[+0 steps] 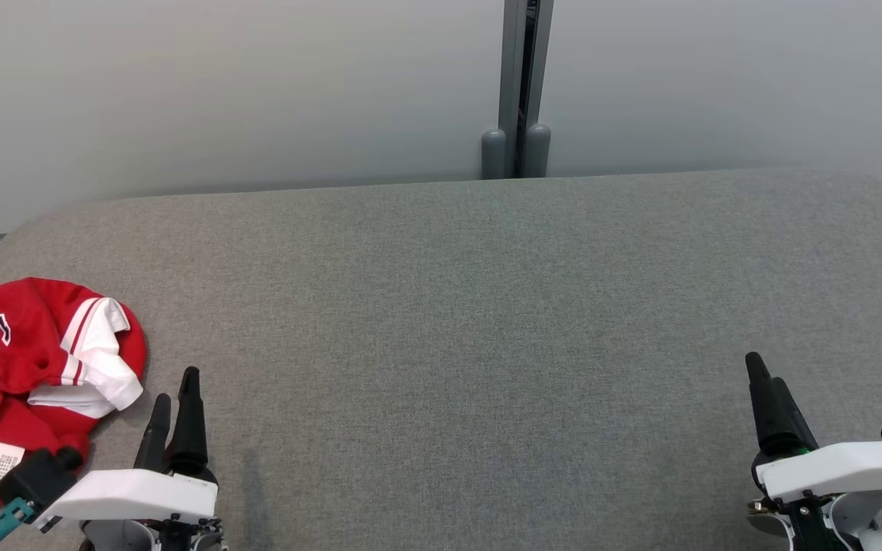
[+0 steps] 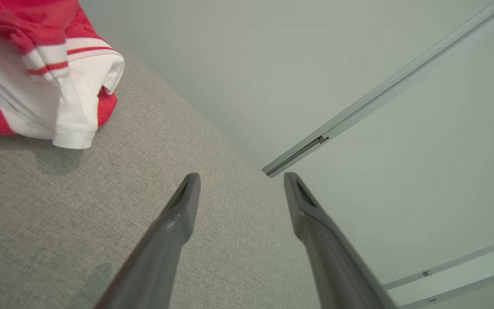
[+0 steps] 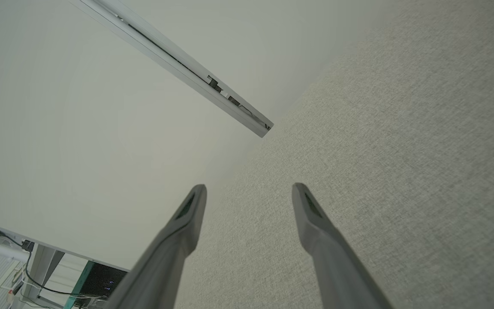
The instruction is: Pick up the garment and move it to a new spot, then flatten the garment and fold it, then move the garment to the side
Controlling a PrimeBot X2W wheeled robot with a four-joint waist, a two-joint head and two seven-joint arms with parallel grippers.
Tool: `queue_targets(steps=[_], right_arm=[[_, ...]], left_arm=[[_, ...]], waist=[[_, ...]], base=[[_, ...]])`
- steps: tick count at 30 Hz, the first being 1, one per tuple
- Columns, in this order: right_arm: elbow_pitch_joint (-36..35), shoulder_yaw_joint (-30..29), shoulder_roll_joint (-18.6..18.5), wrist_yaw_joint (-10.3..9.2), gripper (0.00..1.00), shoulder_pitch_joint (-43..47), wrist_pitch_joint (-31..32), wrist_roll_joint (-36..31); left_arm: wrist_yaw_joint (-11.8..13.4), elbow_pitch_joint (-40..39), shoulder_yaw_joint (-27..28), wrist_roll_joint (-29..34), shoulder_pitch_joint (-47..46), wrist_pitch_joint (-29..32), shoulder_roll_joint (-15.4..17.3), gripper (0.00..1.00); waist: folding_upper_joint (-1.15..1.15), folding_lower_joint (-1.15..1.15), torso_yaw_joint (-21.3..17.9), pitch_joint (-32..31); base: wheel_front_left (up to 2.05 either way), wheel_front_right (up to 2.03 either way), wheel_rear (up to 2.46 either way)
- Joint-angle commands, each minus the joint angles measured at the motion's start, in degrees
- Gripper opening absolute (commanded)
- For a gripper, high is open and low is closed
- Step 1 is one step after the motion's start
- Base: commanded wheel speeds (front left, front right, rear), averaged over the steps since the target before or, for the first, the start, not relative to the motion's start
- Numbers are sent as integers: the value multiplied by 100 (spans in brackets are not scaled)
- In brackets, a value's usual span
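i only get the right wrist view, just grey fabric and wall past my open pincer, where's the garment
Observer: The garment, red with white trim, lies crumpled at the far left of the grey surface, near the front edge.
Operator: is the left arm on it
Observer: No. The left pincer is open and empty, just to the right of the garment and not touching it.
Operator: which part is closest to it
Observer: A white sleeve with red stripes, with its cuff end nearest the left pincer.
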Motion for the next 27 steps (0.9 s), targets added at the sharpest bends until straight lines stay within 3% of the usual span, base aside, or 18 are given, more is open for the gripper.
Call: queue_targets(steps=[1, 27], right_arm=[[-58, 12, -55, 7, 100, -154, -58, -172], [279, 222, -110, 9, 100, -303, -536, -2106]], left_arm=[[18, -62, -6, 188, -193, -47, 62, 100], [224, 189, -145, 2224, -224, -519, 81, 100]], waist=[[0, 0, 0, 1], [0, 0, 1, 14]], base=[[0, 0, 0], [0, 0, 0]])
